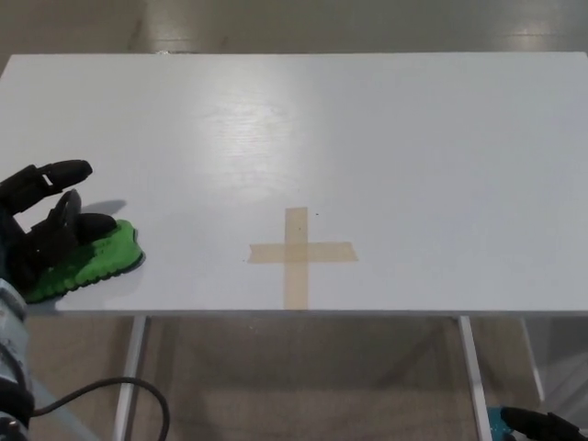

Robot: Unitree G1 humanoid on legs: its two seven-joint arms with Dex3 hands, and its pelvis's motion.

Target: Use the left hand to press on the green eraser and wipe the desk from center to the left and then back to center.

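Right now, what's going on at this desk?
The robot's left hand presses down on the green eraser, which lies flat on the white desk near its front left corner. That is well left of the tape cross marking the centre. The right hand isn't in view.

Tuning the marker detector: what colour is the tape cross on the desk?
Tan, on the white desk; tape cross shows in the head view.
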